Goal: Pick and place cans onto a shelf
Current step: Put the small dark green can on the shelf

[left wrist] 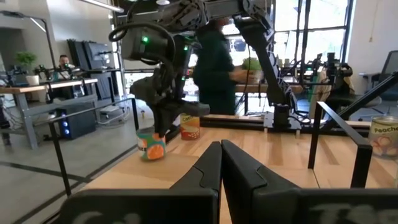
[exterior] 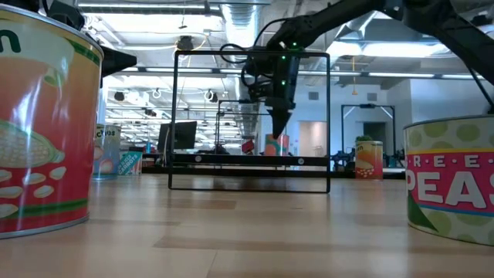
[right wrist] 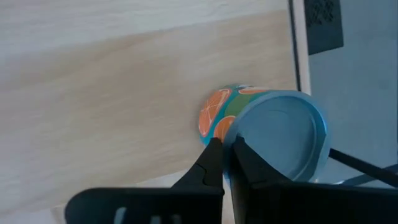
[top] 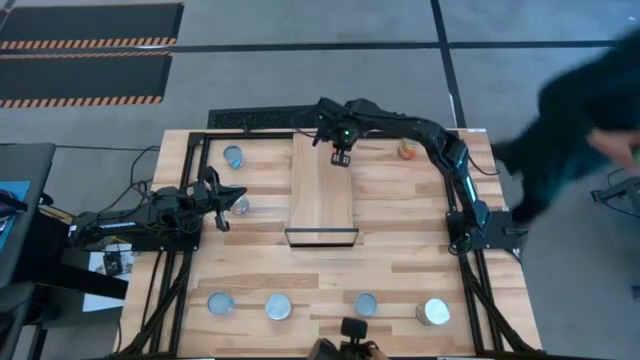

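Note:
The shelf (top: 320, 195) is a light-wood plank with a thin black frame at the table's middle. My right gripper (top: 341, 157) is at the shelf's far end, pointing down, shut on an orange-and-teal can (right wrist: 273, 137); this can also shows in the left wrist view (left wrist: 151, 147). My left gripper (top: 225, 207) is shut and empty at the table's left, beside a silver-topped can (top: 241, 205). Another can (top: 233, 156) stands at the far left, an orange one (top: 407, 150) at the far right, and several stand along the near edge. My right gripper pinches the can's top rim (right wrist: 231, 142) between its two fingers, one finger on the label side and one over the silver lid. The fingers come from above, pointing down. The can stands nearly upright at the plank's surface (right wrist: 124, 93); its base is hidden.
Cans (top: 220, 303), (top: 278, 306), (top: 366, 303), (top: 433, 312) line the near edge; two loom large in the low view (exterior: 42, 123), (exterior: 451, 177). A person (top: 580, 110) moves beyond the table's right side. The shelf's black frame (exterior: 251, 185) stands upright.

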You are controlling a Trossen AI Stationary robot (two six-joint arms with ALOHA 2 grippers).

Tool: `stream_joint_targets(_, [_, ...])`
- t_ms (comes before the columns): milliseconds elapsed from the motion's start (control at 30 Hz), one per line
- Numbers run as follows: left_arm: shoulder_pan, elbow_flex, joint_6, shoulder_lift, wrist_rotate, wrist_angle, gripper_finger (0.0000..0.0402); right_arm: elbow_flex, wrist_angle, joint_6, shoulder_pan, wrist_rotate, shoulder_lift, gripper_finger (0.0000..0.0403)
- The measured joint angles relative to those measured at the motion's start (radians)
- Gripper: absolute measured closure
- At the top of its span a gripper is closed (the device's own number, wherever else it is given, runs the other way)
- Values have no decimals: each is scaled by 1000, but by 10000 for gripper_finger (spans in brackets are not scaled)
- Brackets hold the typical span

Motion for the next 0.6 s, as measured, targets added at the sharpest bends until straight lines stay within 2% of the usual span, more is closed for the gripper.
stream_joint_targets(600, [0, 0, 0, 0, 0, 2, 401, 0, 22, -19, -11, -11, 0, 378])
